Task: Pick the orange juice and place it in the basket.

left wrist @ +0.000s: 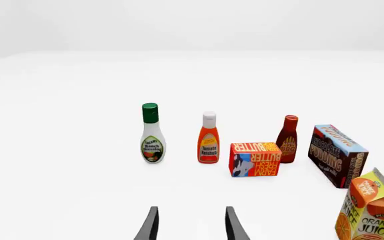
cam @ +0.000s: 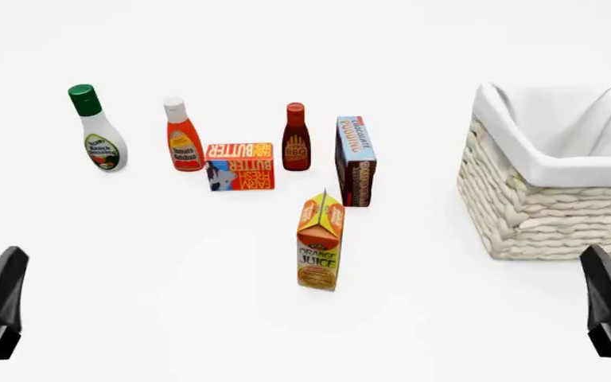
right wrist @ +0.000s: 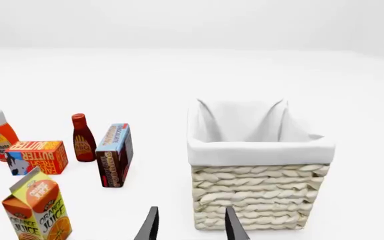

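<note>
The orange juice (cam: pixel 320 242) is a tall orange-yellow gable-top carton standing upright in the middle of the table, in front of the other groceries; it also shows as the orange juice (left wrist: pixel 370 211) and the orange juice (right wrist: pixel 37 210) in the wrist views. The basket (cam: pixel 552 208), cream wicker with white cloth lining, stands at the right; the right wrist view shows the basket (right wrist: pixel 259 195) close by. My left gripper (left wrist: pixel 190 224) is open near the front left, far from the carton. My right gripper (right wrist: pixel 190 224) is open at the front right, just before the basket. Both hold nothing.
Behind the carton stand a ranch dressing bottle (cam: pixel 98 134), a ketchup bottle (cam: pixel 182 138), a butter box (cam: pixel 239 166), a dark red sauce bottle (cam: pixel 296 137) and a chocolate pudding box (cam: pixel 356 160).
</note>
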Motion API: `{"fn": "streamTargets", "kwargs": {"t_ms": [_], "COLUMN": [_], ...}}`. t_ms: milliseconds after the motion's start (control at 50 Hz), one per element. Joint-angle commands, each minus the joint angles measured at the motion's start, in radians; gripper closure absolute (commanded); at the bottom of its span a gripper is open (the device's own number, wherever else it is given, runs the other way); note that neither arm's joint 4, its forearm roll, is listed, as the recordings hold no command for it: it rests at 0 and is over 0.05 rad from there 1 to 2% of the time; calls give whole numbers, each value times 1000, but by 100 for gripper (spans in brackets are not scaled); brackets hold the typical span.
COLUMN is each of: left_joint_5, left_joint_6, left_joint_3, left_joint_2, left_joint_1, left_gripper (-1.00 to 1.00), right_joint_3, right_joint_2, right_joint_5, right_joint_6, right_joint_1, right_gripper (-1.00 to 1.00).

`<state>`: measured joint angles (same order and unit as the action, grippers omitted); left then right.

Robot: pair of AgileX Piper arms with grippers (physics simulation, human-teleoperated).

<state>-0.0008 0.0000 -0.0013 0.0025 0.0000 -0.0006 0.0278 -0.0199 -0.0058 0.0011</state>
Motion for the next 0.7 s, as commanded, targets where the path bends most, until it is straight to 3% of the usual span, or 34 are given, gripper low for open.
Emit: {"fn": "streamTargets", "kwargs": {"t_ms": [20, 380, 700], "left_joint_5": [-2, 1, -4], "left_joint_6": [0, 0, 2], "left_joint_3": [-2, 0, 0], "left_joint_2": [5, 0, 3], "left_joint_1": [0, -2, -1], "left_gripper": [-100, -100, -100], "right_joint_3": [-1, 0, -6], "right_joint_2": [70, 45, 155], "right_joint_5": [-51, -28, -100], "right_joint_6": [-13, -10, -50], "right_joint_1": [3, 3, 11], "right_gripper": [-100, -100, -100]}}
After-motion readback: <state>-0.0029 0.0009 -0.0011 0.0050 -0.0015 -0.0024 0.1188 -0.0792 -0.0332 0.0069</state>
